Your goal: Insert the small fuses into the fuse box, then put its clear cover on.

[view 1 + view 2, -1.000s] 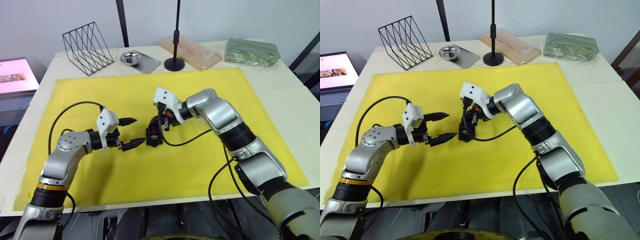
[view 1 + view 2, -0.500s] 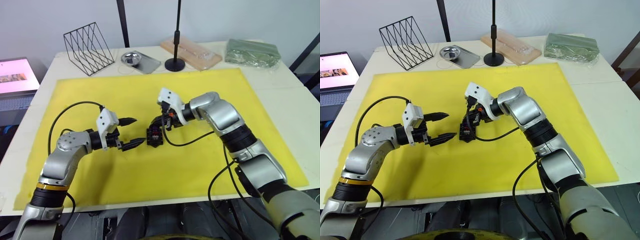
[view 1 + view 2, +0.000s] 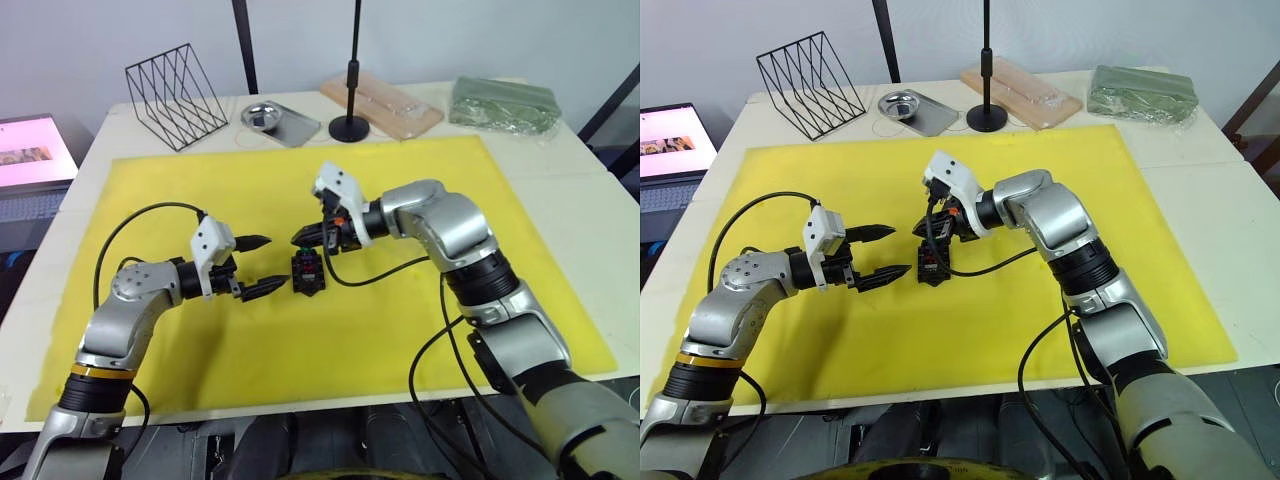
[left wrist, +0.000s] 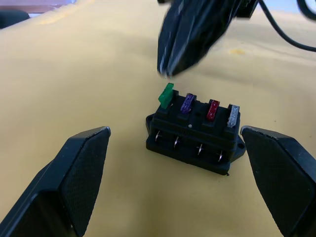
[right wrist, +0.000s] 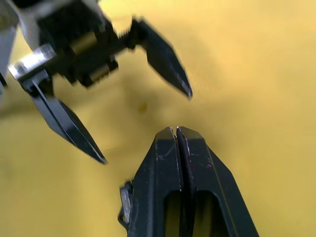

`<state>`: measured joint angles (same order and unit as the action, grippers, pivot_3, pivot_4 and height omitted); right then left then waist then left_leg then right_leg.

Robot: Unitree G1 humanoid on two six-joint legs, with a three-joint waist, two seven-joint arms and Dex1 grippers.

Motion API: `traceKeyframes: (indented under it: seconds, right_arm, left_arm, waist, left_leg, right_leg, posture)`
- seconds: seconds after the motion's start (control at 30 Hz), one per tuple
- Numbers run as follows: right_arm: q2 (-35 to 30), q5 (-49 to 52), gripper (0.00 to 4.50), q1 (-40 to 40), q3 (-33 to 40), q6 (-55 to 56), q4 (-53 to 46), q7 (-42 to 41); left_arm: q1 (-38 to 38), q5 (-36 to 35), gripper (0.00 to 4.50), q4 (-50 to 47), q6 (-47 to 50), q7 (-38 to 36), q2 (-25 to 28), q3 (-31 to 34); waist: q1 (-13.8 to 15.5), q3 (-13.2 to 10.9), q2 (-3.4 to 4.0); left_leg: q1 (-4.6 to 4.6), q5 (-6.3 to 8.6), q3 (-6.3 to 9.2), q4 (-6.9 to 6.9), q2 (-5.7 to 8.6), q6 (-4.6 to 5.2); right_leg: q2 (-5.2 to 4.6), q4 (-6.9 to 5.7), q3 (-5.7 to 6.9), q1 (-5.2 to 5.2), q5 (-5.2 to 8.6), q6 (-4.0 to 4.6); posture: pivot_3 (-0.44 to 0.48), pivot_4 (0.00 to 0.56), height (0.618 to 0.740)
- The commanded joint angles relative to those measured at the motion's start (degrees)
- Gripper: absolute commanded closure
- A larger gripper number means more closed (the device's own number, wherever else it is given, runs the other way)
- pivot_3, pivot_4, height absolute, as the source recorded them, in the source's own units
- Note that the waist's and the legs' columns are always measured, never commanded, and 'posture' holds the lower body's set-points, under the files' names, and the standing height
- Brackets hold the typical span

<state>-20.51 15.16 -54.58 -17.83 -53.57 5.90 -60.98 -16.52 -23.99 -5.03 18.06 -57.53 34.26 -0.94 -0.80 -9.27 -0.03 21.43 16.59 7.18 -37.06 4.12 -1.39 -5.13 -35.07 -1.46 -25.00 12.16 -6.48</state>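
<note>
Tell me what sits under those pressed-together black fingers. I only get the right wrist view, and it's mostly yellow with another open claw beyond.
Observer: The fuse box stands on the yellow mat, just below the right gripper's shut tips.
Operator: Anything in it?
Observer: Four small fuses in a row: green, purple, red, grey.
Operator: All pushed in the same?
Observer: No. The green fuse tilts and stands higher than the other three.
</note>
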Motion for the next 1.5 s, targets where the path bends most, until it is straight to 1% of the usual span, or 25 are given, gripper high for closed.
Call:
traceKeyframes:
  seconds: [0.03, 0.17, 0.27, 0.3, 0.37, 0.43, 0.57, 0.63, 0.7, 0.73, 0.8, 0.9, 1.13, 1.3, 1.37, 1.43, 1.5]
  right_arm:
    - [-1.7, 3.4, 4.46, -1.5, 3.8, -3.3, -6.4, 0.9]
    - [-4.1, 6.4, 4.46, -0.5, 6.3, -6.2, -12.0, 1.9]
    - [-10.7, 2.5, 4.46, 3.6, 8.3, 2.8, -17.0, 3.3]
    - [-12.7, 2.0, 4.27, 5.1, 9.2, 4.5, -18.0, 3.8]
    - [-16.2, 1.8, 3.83, 8.1, 11.6, 7.4, -18.8, 4.1]
    - [-19.9, 1.7, 3.19, 11.8, 15.2, 10.5, -18.9, 4.4]
    - [-26.6, 0.8, 1.75, 19.5, 22.4, 17.5, -16.7, 4.7]
    - [-29.3, 1.1, 1.02, 24.9, 29.2, 21.1, -13.5, 5.5]
    - [-31.0, 0.9, 0.3, 29.7, 33.9, 24.9, -10.8, 6.0]
    - [-31.5, 0.7, 0.03, 31.8, 35.4, 26.8, -9.6, 6.1]
    - [-31.4, 1.0, 0.03, 35.0, 38.4, 29.0, -7.5, 7.1]
    - [-31.1, 1.2, 0.03, 37.1, 39.4, 31.2, -6.1, 8.2]
    - [-30.8, 2.9, 0.03, 35.5, 38.1, 30.4, -5.6, 9.7]
    - [-31.3, 5.4, 0.03, 34.1, 36.8, 25.4, -7.5, 9.2]
    - [-31.4, 5.5, 0.03, 34.0, 35.0, 25.4, -9.0, 8.2]
    - [-31.2, 4.8, 0.03, 34.3, 32.2, 26.6, -10.6, 6.8]
    - [-30.3, 4.9, 0.03, 34.5, 29.1, 26.6, -12.5, 5.4]
  left_arm:
    - [-1.0, 0.0, 0.0, -0.6, -1.2, -0.9, 1.1, 1.3]
    - [-1.3, -0.1, 0.0, -0.1, -1.6, -1.9, 1.9, 1.8]
    - [-2.9, -0.2, 0.0, 1.3, -4.1, -2.6, 3.5, 4.2]
    - [-3.4, -0.4, 0.0, 1.8, -4.8, -3.0, 4.1, 5.0]
    - [-3.9, -0.9, 0.0, 3.0, -5.7, -3.5, 5.1, 6.6]
    - [-4.0, -1.0, 0.0, 4.4, -6.5, -4.1, 6.6, 8.4]
    - [-2.6, -0.2, 0.0, 8.3, -9.1, -5.0, 9.7, 12.0]
    - [-1.0, 0.3, 0.0, 11.6, -11.2, -4.0, 11.1, 15.2]
    - [0.4, 0.2, 0.0, 13.8, -12.5, -3.2, 11.8, 17.5]
    - [1.0, 0.2, 0.0, 14.6, -13.2, -2.9, 11.9, 18.3]
    - [2.4, 0.7, 0.0, 15.9, -14.7, -2.5, 11.9, 19.2]
    - [3.3, 1.3, 0.0, 17.3, -16.4, -2.4, 11.8, 19.5]
    - [2.5, 1.3, 0.0, 17.7, -17.3, -2.0, 11.7, 18.8]
    - [2.4, 0.1, 0.0, 16.3, -16.3, -3.4, 11.9, 18.2]
    - [2.2, -0.2, 0.0, 14.5, -15.6, -3.6, 11.9, 17.8]
    - [2.5, -1.3, 0.0, 10.4, -14.1, -4.5, 11.6, 16.7]
    - [3.8, -4.3, 0.0, 2.0, -10.3, -5.7, 11.3, 14.9]
  waist:
    - [0.0, 0.0, 0.0]
    - [0.0, 0.0, 0.0]
    - [0.4, 0.0, -0.04]
    - [0.4, 0.0, -0.06]
    - [0.3, 0.0, -0.07]
    - [0.2, 0.0, -0.07]
    - [0.1, 0.0, -0.08]
    - [0.0, 0.0, -0.08]
    - [0.0, -0.1, -0.09]
    - [0.1, -0.1, -0.09]
    - [0.1, -0.1, -0.1]
    - [0.1, -0.1, -0.09]
    - [0.1, -0.1, -0.09]
    - [0.1, -0.1, -0.09]
    - [0.2, -0.1, -0.1]
    - [0.1, -0.1, -0.1]
    - [0.1, -0.1, -0.1]
  left_leg:
    - [0.0, 0.0, 0.0, 0.0, 0.0, 0.0]
    - [0.0, 0.0, 0.0, 0.02, 0.0, 0.01]
    - [0.01, 0.01, -0.01, 0.01, 0.0, 0.01]
    - [0.04, 0.01, 0.05, -0.01, 0.01, 0.01]
    - [0.04, 0.0, 0.02, -0.02, 0.02, 0.01]
    - [0.02, 0.01, -0.05, -0.02, 0.02, 0.01]
    - [0.0, 0.01, -0.32, 0.02, 0.0, 0.02]
    - [-0.03, 0.02, -0.38, 0.06, -0.03, 0.05]
    - [-0.05, 0.04, -0.44, 0.05, -0.05, 0.08]
    - [-0.05, 0.04, -0.46, 0.05, -0.05, 0.08]
    - [-0.07, 0.05, -0.47, 0.04, -0.06, 0.09]
    - [-0.11, 0.04, -0.49, 0.01, -0.06, 0.09]
    - [-0.13, 0.04, -0.48, 0.0, -0.09, 0.08]
    - [-0.12, 0.04, -0.48, -0.01, -0.09, 0.09]
    - [-0.12, 0.04, -0.48, -0.01, -0.1, 0.08]
    - [-0.12, 0.04, -0.48, -0.02, -0.1, 0.09]
    - [-0.11, 0.04, -0.48, -0.02, -0.12, 0.08]
  right_leg:
    - [0.0, 0.0, 0.0, 0.0, 0.0, 0.0]
    - [0.0, 0.01, 0.0, -0.01, 0.0, 0.0]
    - [0.0, 0.01, 0.0, -0.01, 0.0, 0.0]
    - [0.0, 0.04, 0.09, 0.03, 0.01, -0.01]
    - [-0.03, 0.09, 0.1, 0.07, 0.01, -0.01]
    - [-0.05, 0.09, 0.1, 0.08, 0.01, -0.01]
    - [-0.04, 0.09, 0.09, 0.06, 0.01, -0.01]
    - [-0.03, 0.1, 0.07, 0.06, 0.01, -0.01]
    - [-0.03, 0.1, 0.06, 0.07, 0.02, -0.01]
    - [-0.03, 0.11, 0.05, 0.07, 0.01, -0.01]
    - [-0.05, 0.11, 0.05, 0.11, 0.01, -0.01]
    - [-0.07, 0.09, 0.04, 0.16, 0.01, -0.02]
    - [-0.08, 0.08, 0.04, 0.17, 0.01, -0.02]
    - [-0.1, 0.08, 0.04, 0.18, 0.01, -0.02]
    - [-0.11, 0.08, 0.04, 0.18, 0.01, -0.02]
    - [-0.11, 0.08, 0.04, 0.18, 0.01, -0.02]
    - [-0.12, 0.08, 0.04, 0.18, 0.01, -0.02]
  posture:
    - [0.0, 0.15, 0.74]
    - [0.0, 0.15, 0.74]
    - [0.0, 0.15, 0.74]
    - [0.0, 0.15, 0.74]
    - [0.0, 0.15, 0.74]
    - [0.0, 0.15, 0.74]
    - [0.0, 0.15, 0.74]
    - [0.0, 0.15, 0.74]
    - [0.0, 0.15, 0.74]
    - [0.0, 0.15, 0.74]
    - [0.0, 0.15, 0.74]
    - [0.0, 0.15, 0.74]
    - [0.0, 0.15, 0.74]
    - [0.0, 0.15, 0.74]
    - [0.0, 0.15, 0.74]
    - [0.0, 0.15, 0.74]
    - [0.0, 0.15, 0.74]
